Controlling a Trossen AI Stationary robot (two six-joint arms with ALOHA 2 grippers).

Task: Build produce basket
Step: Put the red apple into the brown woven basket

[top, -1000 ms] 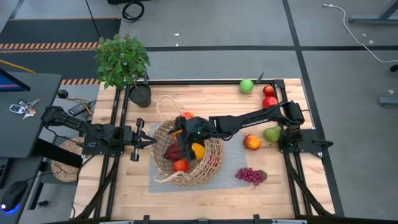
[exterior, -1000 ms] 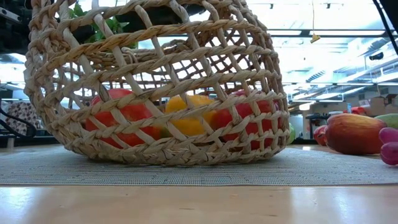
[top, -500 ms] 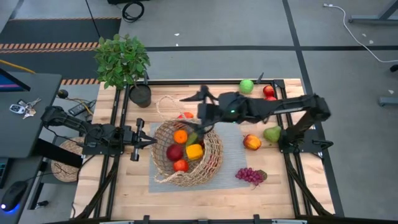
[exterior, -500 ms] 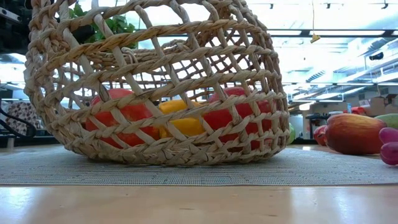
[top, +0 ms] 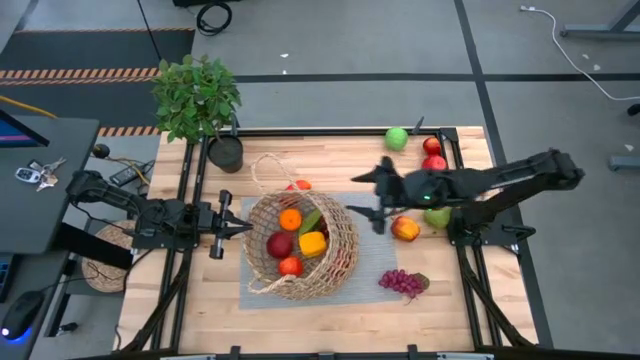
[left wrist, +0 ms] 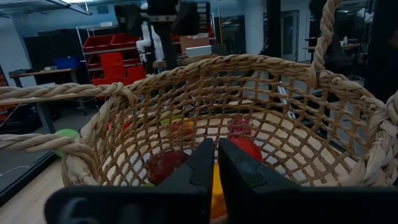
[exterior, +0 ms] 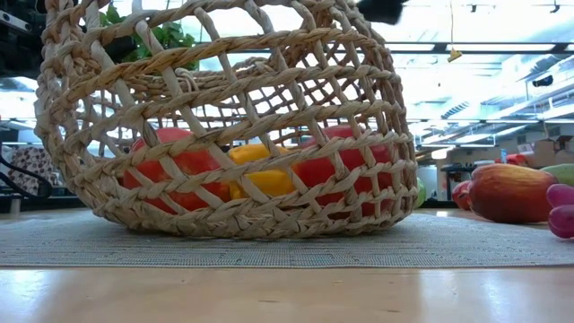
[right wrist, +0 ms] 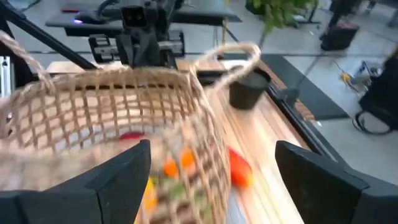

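Note:
The tan wicker basket (top: 300, 245) stands on a grey mat (top: 368, 262), its looped handle (top: 268, 170) on the far side. Inside it lie an orange (top: 290, 219), a red apple (top: 281, 244), a yellow piece (top: 313, 243), a green cucumber (top: 309, 223) and a red-orange fruit (top: 291, 266). My right gripper (top: 364, 203) hangs open above the mat, right of the basket, with nothing between its fingers (right wrist: 118, 177). At the basket's left wall, my left gripper (top: 240, 227) points level and is shut. My left gripper has its shut fingertips (left wrist: 214, 158) level at the basket's left rim (left wrist: 81, 165), coming from the table's left. I cannot tell whether they touch the wicker.
A red-yellow apple (top: 405, 229), a green pear (top: 438, 214) and purple grapes (top: 402, 283) lie right of the basket. A green apple (top: 397, 138) and two red apples (top: 433, 155) sit at the far right. A potted plant (top: 200, 100) stands at the far left corner.
My right gripper has risen out of the basket and swung toward the table's right edge, rolling as it went, and it carries nothing. The yellow piece has settled lower among the fruit. The basket has stayed in place.

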